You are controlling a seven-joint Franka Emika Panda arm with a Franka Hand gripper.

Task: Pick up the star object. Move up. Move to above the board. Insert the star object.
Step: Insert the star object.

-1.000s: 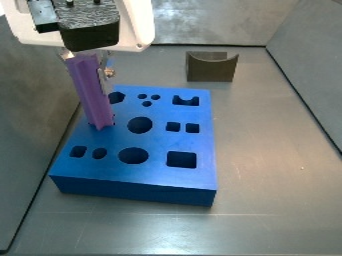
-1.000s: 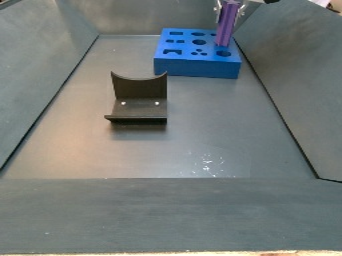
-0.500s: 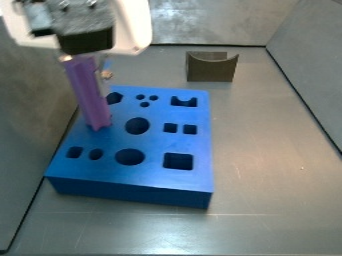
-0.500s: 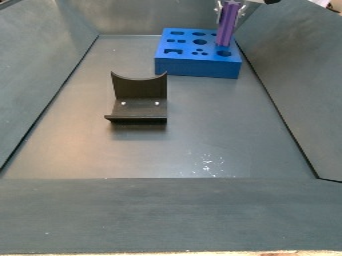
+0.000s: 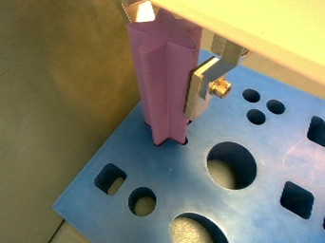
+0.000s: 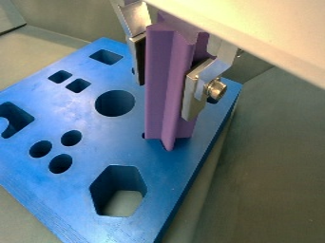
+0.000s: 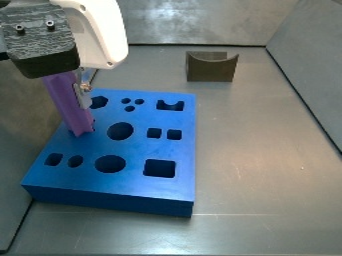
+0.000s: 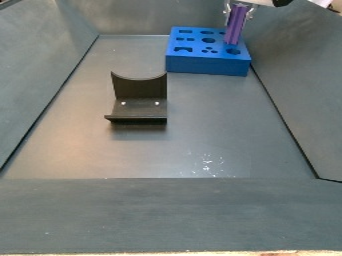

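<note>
While clamped upright betw. gripper (image 5: 178, 71) fingers (image 5: 206, 82), star object (image 5: 162, 85) held w/ lower tip meeting board (image 5: 241, 204) near edge, can't tell if in a hole, fixture (image 8: 135, 99) well apart.

Gripper holding the star object upright at the board's edge.

In a side view the gripper (image 7: 76, 88), under a white and dark housing, grips the star object (image 7: 70, 108), a slender purple prism standing upright with a slight lean. Its lower end meets the top face of the board (image 7: 127, 185) near the left edge, beside a large round hole; whether it sits inside a hole cannot be told. The blue board lies flat on the grey floor, showing round, square and notched cut-outs. The fixture (image 7: 210, 65) stands well apart, further back to the right.
</note>
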